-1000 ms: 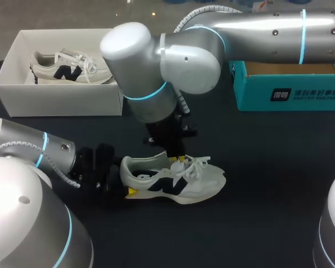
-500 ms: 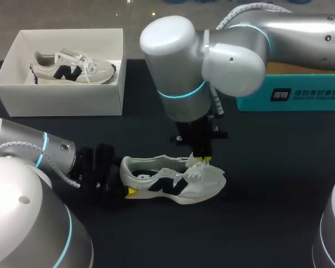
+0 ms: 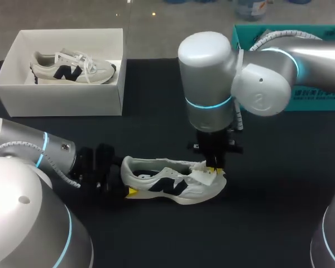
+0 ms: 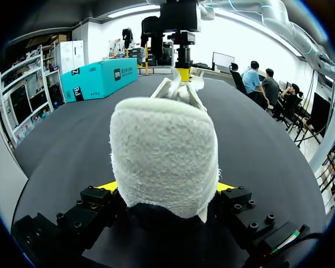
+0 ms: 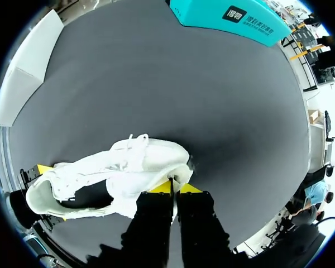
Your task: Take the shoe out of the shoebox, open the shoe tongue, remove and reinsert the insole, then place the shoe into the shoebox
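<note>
Your right gripper [image 3: 214, 169] has travelled along the shoe [image 3: 173, 183] toward its toe, fingers narrow, pinched on the tongue [image 3: 204, 174], your left gripper [image 4: 164, 192] clamps the heel from both sides, shoe on the table [image 3: 268, 212], well apart from the shoebox [image 3: 61, 97].

Near middle of bench [image 3: 268, 223]: shoe [image 3: 167, 184], heel left, toe right. Far left: shoebox [image 3: 61, 101], second shoe [image 3: 72, 67] inside. Far right: another box [image 3: 318, 96].
</note>
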`<action>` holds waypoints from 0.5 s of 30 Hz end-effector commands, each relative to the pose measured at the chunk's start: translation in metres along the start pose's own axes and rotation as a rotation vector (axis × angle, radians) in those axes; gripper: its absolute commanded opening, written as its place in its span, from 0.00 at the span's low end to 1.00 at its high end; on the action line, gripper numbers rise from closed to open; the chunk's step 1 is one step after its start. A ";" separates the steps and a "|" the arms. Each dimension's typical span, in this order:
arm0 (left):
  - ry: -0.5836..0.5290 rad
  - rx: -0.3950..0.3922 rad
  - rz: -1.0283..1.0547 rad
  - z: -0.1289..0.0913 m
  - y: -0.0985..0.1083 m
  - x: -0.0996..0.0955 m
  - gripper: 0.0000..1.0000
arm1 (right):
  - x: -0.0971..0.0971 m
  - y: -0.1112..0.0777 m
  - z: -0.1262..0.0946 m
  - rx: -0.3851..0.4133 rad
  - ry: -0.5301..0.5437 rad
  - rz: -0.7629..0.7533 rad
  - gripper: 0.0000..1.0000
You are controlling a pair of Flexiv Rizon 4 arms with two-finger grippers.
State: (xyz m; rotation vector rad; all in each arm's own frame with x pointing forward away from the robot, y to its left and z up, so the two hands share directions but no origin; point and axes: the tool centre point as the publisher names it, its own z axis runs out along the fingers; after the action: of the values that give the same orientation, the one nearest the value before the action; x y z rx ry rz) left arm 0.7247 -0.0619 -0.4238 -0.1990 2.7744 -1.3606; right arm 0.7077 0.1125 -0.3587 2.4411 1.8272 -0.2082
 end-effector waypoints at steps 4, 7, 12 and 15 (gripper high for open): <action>-0.003 -0.003 -0.001 0.000 0.003 0.001 0.00 | -0.002 0.003 0.033 0.015 0.031 0.254 0.00; -0.003 -0.003 -0.001 0.000 0.003 0.001 0.00 | -0.002 0.004 0.034 0.019 0.031 0.253 0.39; -0.003 -0.003 -0.001 0.000 0.003 0.001 0.00 | 0.000 0.004 0.020 0.004 0.016 0.249 1.00; -0.003 -0.003 -0.001 0.000 0.003 0.001 0.00 | 0.002 0.004 0.008 -0.021 0.002 0.242 1.00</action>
State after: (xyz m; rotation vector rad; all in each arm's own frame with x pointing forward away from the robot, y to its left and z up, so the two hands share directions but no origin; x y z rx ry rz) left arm 0.7246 -0.0609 -0.4247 -0.2014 2.7750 -1.3579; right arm 0.7162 0.1018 -0.3796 2.5066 1.7786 -0.1773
